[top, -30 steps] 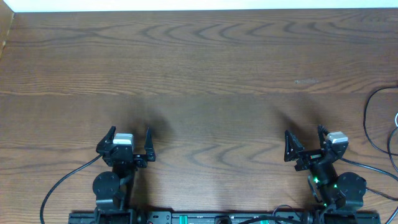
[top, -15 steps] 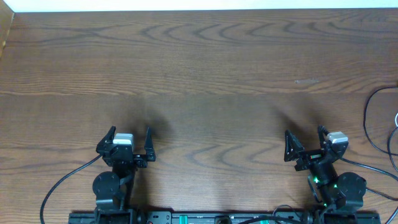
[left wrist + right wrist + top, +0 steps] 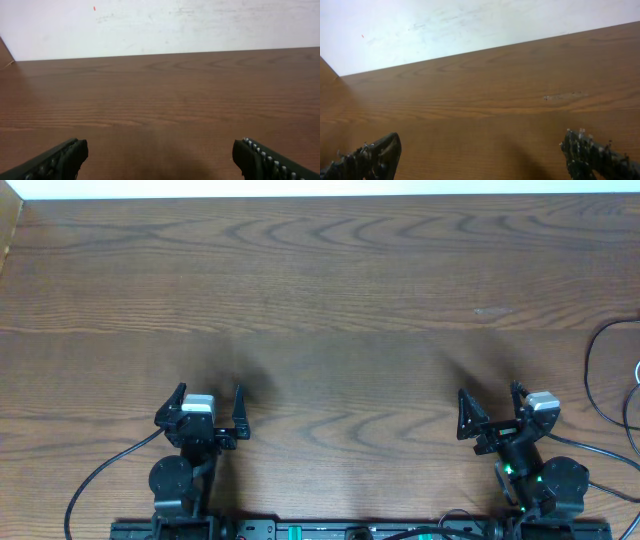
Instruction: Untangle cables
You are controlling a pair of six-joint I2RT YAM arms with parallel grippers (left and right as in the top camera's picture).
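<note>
A thin black cord [image 3: 587,368] is seen at the right edge of the brown wooden tabletop [image 3: 330,280], bowed leftward, its ends cropped. The left hand [image 3: 209,392] and right hand [image 3: 489,392] are held wide, empty.

Ahead of the right gripper [image 3: 489,394], bare wooden table [image 3: 330,290] runs open to the white wall [image 3: 445,25] at its far edge. The same bare wood runs leftward to the left gripper [image 3: 209,392]. Just right of the right gripper, thin black cables [image 3: 587,365] loop across the table's edge, blocking low passes there.
</note>
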